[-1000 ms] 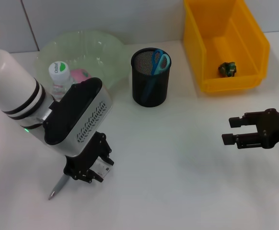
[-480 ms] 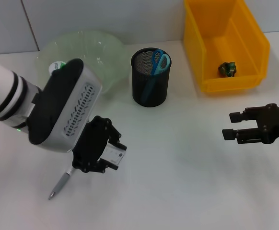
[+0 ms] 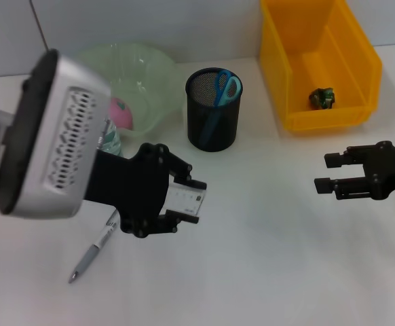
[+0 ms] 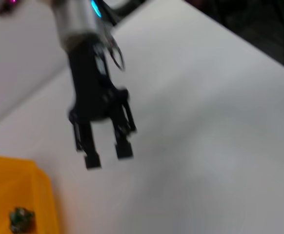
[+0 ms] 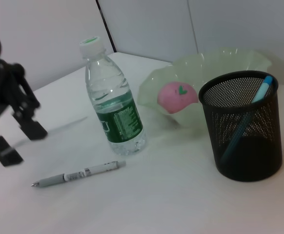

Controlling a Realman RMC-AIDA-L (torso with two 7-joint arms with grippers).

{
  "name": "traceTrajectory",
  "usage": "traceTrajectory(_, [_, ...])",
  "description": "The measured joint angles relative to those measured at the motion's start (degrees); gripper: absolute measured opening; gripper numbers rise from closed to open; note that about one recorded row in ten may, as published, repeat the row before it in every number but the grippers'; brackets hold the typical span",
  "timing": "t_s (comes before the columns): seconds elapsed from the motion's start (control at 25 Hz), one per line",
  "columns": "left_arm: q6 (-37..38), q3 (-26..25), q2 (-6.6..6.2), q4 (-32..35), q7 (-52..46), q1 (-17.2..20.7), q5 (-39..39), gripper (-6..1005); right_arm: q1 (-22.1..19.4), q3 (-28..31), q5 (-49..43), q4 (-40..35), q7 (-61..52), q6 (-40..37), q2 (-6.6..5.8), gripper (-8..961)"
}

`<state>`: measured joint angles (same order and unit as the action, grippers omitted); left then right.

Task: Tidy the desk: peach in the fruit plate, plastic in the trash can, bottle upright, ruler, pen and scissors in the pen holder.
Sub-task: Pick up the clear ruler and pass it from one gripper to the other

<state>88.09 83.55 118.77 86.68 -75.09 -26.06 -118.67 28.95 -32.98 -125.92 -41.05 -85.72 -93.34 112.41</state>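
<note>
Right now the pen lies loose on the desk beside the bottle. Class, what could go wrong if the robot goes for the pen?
1. The pen lies flat close to the upright bottle; the left gripper, holding an object above the desk, might knock the bottle over while reaching.
2. A thin pen may roll or slip from the gripper.
3. The pen holder already holds scissors, so the pen could catch on them.

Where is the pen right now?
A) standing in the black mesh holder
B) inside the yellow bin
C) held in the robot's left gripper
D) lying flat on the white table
D: the pen lies flat on the table beside the upright bottle, apart from the left gripper.
</note>
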Motion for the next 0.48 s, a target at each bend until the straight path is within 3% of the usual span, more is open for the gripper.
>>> traceTrajectory(0.2, [-1.98,-1.27,-0.07,3.49,0.08,4.24,10.04,384,-0.48,0.09,0.11,-0.15,0.89,0.12,0.01,694])
traceTrajectory(0.48, [-9.51,-1.77,-0.02,2.9,1.62,7.86,24.47,385,-1.39,3.39,0.69,-0.89,2.45,0.06,0.0,693])
